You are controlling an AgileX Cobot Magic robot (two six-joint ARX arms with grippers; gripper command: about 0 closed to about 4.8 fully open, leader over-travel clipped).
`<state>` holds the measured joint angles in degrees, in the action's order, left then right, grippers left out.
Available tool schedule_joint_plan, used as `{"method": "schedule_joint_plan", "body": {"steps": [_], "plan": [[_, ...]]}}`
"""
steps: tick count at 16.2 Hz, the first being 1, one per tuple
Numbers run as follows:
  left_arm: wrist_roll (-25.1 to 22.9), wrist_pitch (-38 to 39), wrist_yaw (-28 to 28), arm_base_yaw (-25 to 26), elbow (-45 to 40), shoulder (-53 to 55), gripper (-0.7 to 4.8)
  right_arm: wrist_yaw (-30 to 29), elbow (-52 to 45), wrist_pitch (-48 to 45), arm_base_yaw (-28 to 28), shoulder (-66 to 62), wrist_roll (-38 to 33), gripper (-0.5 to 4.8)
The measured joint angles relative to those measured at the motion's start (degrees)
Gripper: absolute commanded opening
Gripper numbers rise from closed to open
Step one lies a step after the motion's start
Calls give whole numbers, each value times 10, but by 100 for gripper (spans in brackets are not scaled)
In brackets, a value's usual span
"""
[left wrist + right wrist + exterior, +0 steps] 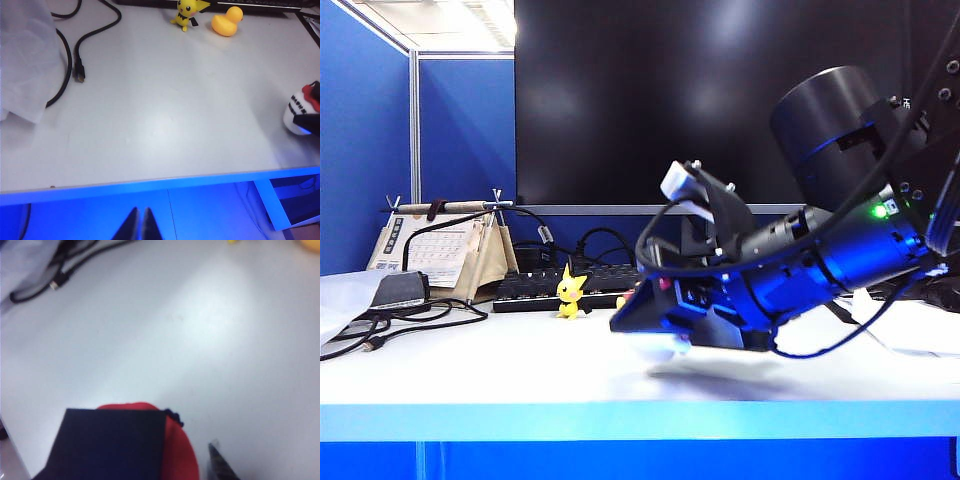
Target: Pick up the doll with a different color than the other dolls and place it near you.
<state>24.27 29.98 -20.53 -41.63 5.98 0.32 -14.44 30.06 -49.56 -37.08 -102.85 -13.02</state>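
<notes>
Two yellow dolls: a pointy-eared yellow figure with black-tipped ears (187,12) and a yellow rubber duck (227,22) stand side by side at the far edge of the white tabletop (150,115), just in front of a black keyboard (535,288).
Open room: the middle of the tabletop is bare from the yellow pair to the near edge, a broad clear stretch.
Near edge: a blue front strip runs along it; in the left wrist view the left gripper (139,226) sits beyond this edge, off the table, its thin dark fingertips pressed together with nothing between them.
Left edge: a black cable with a plug (75,55) loops there beside a pale sheet (22,60).
Odd-coloured doll: a small round white figure with a red frill and black markings (302,112), near the right side, toward the near edge, well apart from the yellow pair.
Doll's look: white rounded body below, red above; details blurred in the right wrist view.
Right gripper (650,318): low over the table, angled down, jaws closed around the white doll, one dark finger (107,442) across its red top.
</notes>
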Motion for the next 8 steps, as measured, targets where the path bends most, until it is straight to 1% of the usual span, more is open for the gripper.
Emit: {"method": "schedule_joint_plan", "body": {"steps": [4, 8], "plan": [[0, 0, 0, 0, 0, 0, 22, 10, 0, -7, 9, -1, 0, 175], [0, 0, 0, 0, 0, 0, 22, -2, 2, -26, 13, -33, -2, 176]]}}
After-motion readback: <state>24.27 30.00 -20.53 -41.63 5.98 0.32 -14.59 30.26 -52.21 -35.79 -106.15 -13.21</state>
